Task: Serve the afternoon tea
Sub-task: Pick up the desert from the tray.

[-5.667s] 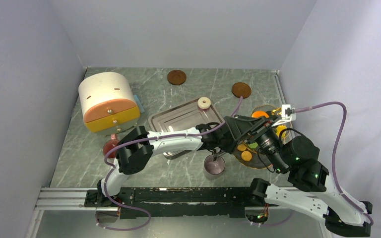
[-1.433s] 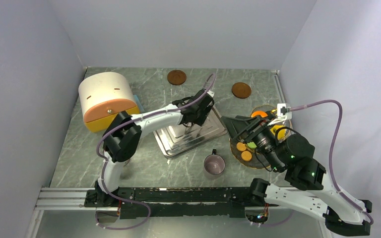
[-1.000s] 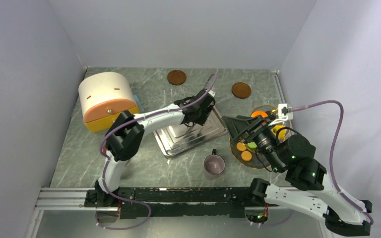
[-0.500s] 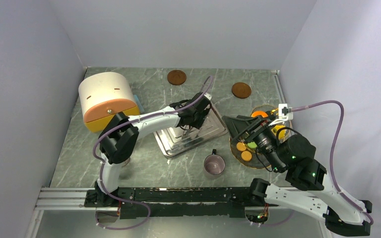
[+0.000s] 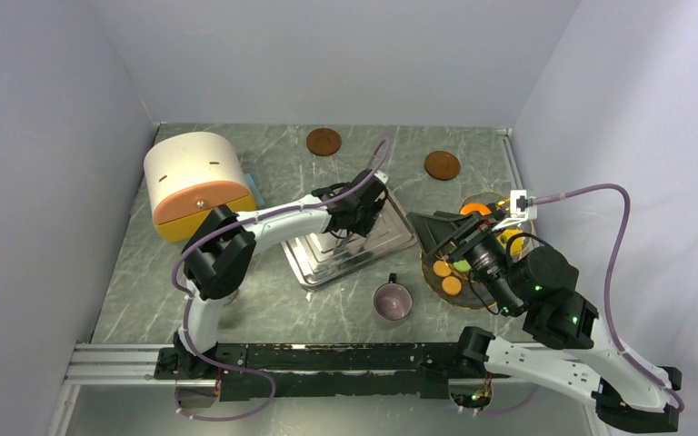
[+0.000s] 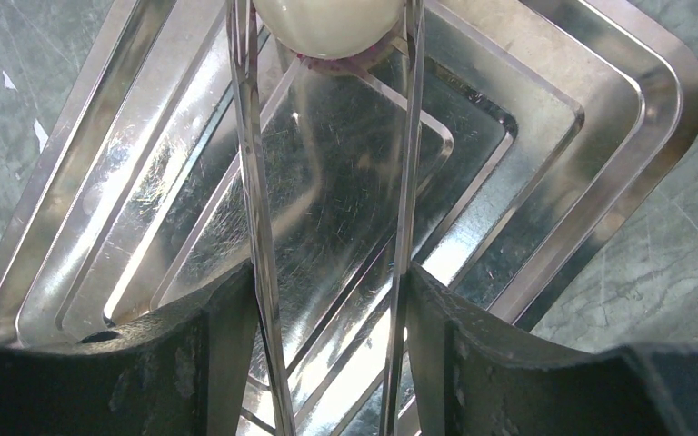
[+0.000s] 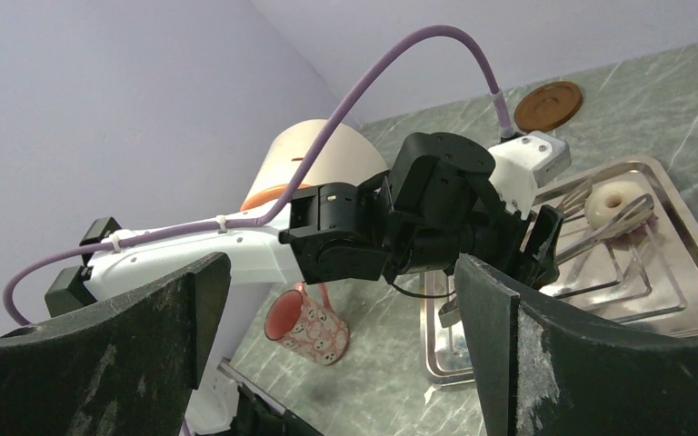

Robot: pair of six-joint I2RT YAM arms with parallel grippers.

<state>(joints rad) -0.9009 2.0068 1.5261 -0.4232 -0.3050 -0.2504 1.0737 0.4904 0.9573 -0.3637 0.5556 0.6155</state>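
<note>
Picking up a treat — the left gripper (image 6: 327,41) has its thin tongs open around the cream ring (image 7: 611,203), at the far part of the steel tray (image 6: 545,118). The right gripper (image 7: 338,263) hangs spread wide and empty. Next, as I judge it — a straight lift with a gentle pinch

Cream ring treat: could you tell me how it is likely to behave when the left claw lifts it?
The cream ring looks smooth and rounded, so it may slip between the thin metal fingers of the left claw. Small, it is probably light. Dropped on the steel tray, it might roll.
</note>
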